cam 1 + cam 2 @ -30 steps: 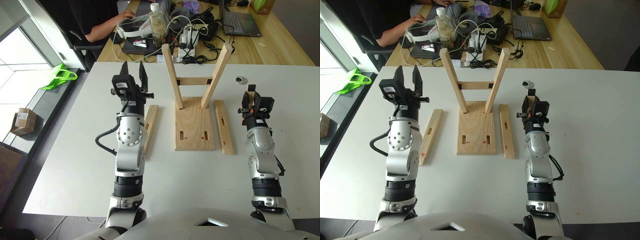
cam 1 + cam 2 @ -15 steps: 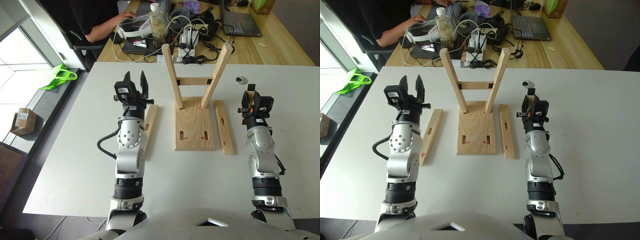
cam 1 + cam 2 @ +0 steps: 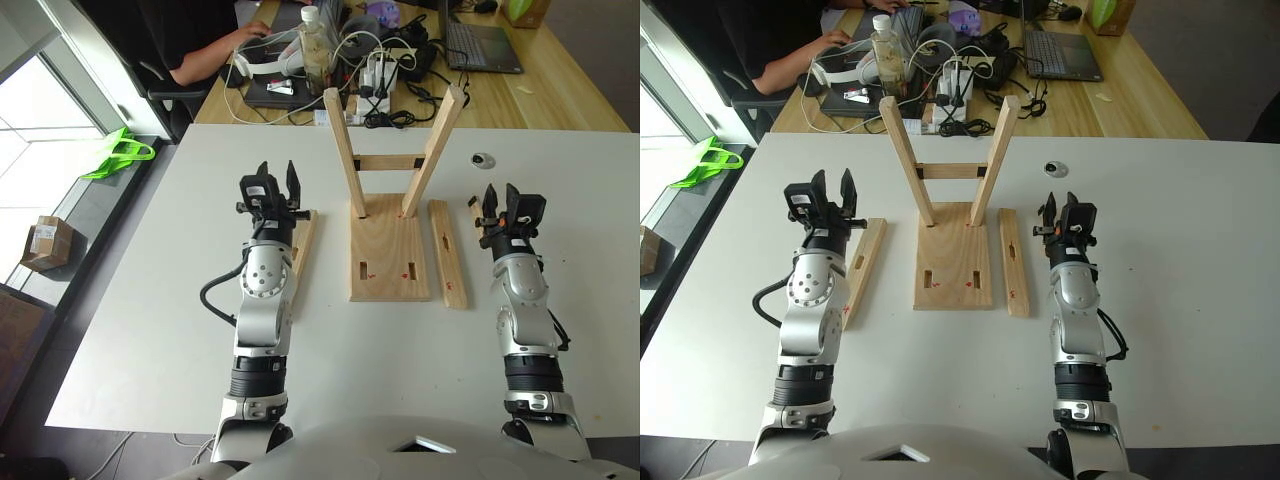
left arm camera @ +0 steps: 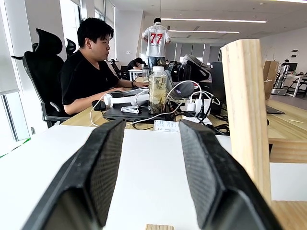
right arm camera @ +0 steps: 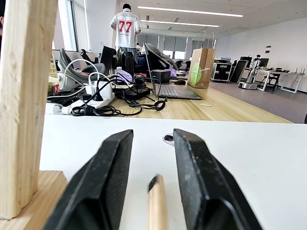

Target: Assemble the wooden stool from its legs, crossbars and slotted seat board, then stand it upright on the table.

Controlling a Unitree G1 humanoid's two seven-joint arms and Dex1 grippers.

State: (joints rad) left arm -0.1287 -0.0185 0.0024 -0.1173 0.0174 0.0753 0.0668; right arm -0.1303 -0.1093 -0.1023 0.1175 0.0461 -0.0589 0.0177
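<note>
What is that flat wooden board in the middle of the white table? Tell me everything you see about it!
The seat board is a flat rectangle of pale wood lying on the white table. Two legs stand in its far end, leaning apart, joined by a crossbar. Two slots near its close end are empty, with red marks beside them. A loose wooden piece lies along each long side.

Slotted seat board (image 3: pixel 388 262) lies flat, pale wood, its two near slots open beside red marks. Two legs (image 3: pixel 345 150) stand in its far slots, splaying outward toward their tops, joined by one crossbar (image 3: pixel 388 162). Left slat (image 3: pixel 302 240) and right slat (image 3: pixel 447 253), each slotted, lie flat alongside the board. A thin wooden rod (image 5: pixel 156 206) lies to the right of the right slat.
</note>
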